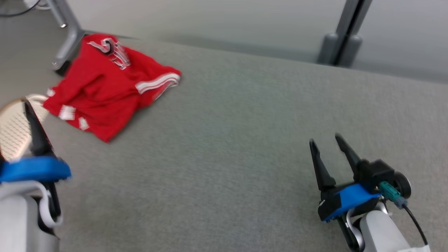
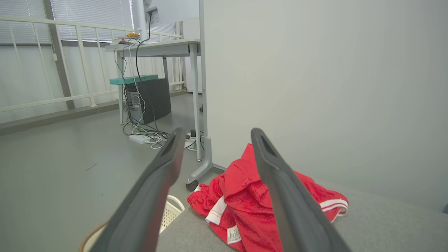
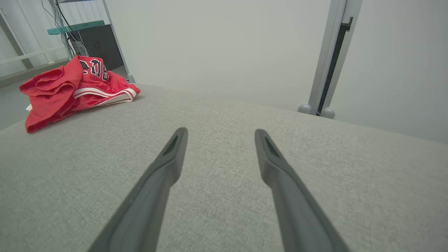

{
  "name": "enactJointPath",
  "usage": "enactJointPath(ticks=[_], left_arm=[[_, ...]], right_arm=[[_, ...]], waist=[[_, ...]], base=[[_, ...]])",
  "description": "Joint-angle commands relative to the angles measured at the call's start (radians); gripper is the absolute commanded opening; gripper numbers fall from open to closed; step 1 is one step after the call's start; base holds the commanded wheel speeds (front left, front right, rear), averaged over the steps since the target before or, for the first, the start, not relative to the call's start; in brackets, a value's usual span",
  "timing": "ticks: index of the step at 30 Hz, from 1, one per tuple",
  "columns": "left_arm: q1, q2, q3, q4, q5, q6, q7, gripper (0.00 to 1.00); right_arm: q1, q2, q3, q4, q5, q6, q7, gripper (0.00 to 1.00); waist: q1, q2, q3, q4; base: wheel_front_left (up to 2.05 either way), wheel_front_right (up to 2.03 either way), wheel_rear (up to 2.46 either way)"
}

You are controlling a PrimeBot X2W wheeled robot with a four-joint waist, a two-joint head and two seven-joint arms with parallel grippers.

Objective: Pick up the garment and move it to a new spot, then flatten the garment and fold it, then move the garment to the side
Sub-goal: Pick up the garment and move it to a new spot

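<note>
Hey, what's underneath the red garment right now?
The red garment lies crumpled on the grey padded surface, near its far left corner. Its folds cover whatever else might lie beneath, so that cannot be told.

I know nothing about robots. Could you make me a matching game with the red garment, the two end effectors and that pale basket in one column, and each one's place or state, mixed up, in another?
Things
1. red garment
2. left end effector
3. right end effector
4. pale basket

Place or state
A. open, over a bare stretch of the grey surface, well away from the garment
B. beyond the surface's left edge, lower down
C. crumpled in a heap at the surface's far left corner
D. open, fingers aimed at the garment just ahead

Pairs: 1-C, 2-D, 3-A, 4-B
</note>
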Motion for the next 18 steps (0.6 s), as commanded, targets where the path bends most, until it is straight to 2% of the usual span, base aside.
enactJointPath(ticks=[1, 2, 5, 6, 12, 18], left_arm=[[-0.045, 0.009, 0.005, 0.006, -0.003, -0.004, -0.006, 1.0], [-0.118, 0.028, 0.012, 0.02, -0.01, -0.011, -0.003, 1.0], [-0.186, 0.057, 0.025, 0.036, -0.017, -0.015, 0.001, 1.0], [-0.26, 0.085, 0.031, 0.065, -0.024, -0.027, 0.004, 1.0], [-0.408, 0.153, 0.058, 0.16, -0.043, -0.046, 0.026, 1.0], [-0.499, 0.219, 0.044, 0.33, -0.041, -0.062, 0.119, 1.0]], right_arm=[[-0.021, -0.006, -0.004, -0.012, -0.014, 0.002, 0.0, 1.0], [-0.039, -0.006, -0.017, -0.036, -0.038, 0.001, 0.007, 1.0], [-0.058, -0.007, -0.031, -0.066, -0.064, 0.001, 0.016, 1.0], [-0.069, -0.008, -0.05, -0.103, -0.081, 0.001, 0.019, 1.0], [-0.073, -0.016, -0.082, -0.209, -0.117, 0.001, 0.044, 1.0], [-0.045, -0.028, -0.102, -0.333, -0.125, 0.001, 0.077, 1.0]], waist=[[0.0, -0.0001, 0.021, -0.014], [0.0, -0.0001, 0.066, -0.046], [0.0, -0.0001, 0.114, -0.08], [0.0, -0.0001, 0.155, -0.11], [0.0, -0.0001, 0.246, -0.176], [0.0, -0.0001, 0.317, -0.221]], base=[[0.0, 0.0, 0.0], [0.0, 0.0, 0.0], [0.0, 0.0, 0.0], [0.0, 0.0, 0.0], [0.0, 0.0, 0.0], [0.0, 0.0, 0.0]])
